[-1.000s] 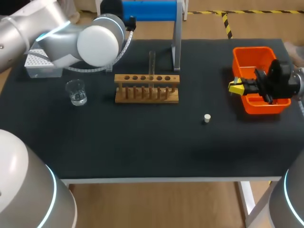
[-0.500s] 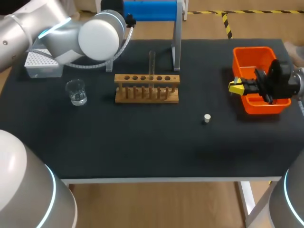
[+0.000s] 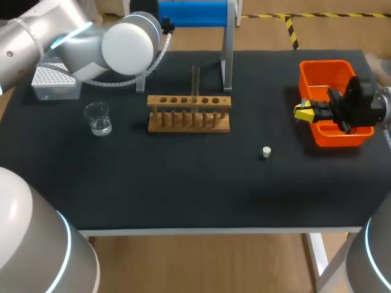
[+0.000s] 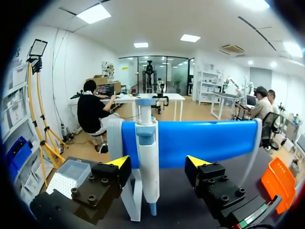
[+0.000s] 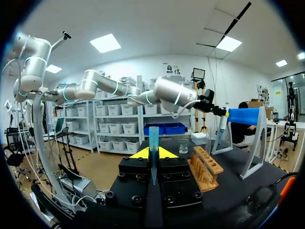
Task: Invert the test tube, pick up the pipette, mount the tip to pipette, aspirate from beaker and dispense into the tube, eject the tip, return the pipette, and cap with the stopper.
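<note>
At tabletop's far edge, left gripper (image 4: 158, 163) hovering partly open, pipette (image 4: 147, 157) between fingers; near right edge, right gripper (image 5: 152, 153) clenching tip (image 5: 153, 136).

The black table (image 3: 183, 189) holds a wooden rack (image 3: 189, 114) in the middle, a glass beaker (image 3: 98, 118) at the left, a white tip box (image 3: 52, 83) at the upper left, a blue stand (image 3: 227, 61) at the top, an orange bin (image 3: 324, 73) at the right and a small white stopper (image 3: 266, 151) just right of the middle.

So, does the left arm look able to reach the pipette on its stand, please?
Probably yes: on the left arm the jaws stand open, the pipette hangs ahead, facing their gap, nothing blocking.
</note>
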{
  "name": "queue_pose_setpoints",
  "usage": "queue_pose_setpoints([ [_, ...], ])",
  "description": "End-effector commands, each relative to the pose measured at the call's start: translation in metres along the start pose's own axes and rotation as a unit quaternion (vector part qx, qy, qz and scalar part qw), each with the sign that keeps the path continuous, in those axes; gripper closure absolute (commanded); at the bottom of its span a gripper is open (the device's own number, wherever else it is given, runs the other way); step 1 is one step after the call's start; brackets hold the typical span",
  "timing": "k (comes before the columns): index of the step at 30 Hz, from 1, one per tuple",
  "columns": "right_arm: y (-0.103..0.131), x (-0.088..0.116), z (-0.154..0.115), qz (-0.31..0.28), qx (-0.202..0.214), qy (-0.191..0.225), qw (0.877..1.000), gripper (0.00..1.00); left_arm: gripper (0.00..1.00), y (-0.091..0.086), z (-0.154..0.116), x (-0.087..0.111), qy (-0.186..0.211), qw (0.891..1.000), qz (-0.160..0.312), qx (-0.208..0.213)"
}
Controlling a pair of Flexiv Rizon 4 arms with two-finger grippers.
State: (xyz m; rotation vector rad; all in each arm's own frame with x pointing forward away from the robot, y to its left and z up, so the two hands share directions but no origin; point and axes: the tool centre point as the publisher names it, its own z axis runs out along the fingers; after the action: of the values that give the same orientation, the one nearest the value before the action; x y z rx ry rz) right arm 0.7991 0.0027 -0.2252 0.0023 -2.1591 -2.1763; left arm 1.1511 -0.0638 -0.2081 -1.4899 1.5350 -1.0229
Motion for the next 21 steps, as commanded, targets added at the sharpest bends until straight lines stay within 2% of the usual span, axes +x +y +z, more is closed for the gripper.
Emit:
queue_pose_setpoints([
  [1, 0.000, 0.001, 0.000, 0.000, 0.001, -0.001, 1.000, 1.00, 0.27, -0.001, 0.006, -0.001, 0.003, 1.000, 0.000, 0.000],
  [21, 0.000, 0.001, 0.000, 0.000, 0.001, -0.001, 1.000, 1.00, 0.29, -0.003, 0.017, -0.006, 0.004, 1.000, -0.003, 0.009],
])
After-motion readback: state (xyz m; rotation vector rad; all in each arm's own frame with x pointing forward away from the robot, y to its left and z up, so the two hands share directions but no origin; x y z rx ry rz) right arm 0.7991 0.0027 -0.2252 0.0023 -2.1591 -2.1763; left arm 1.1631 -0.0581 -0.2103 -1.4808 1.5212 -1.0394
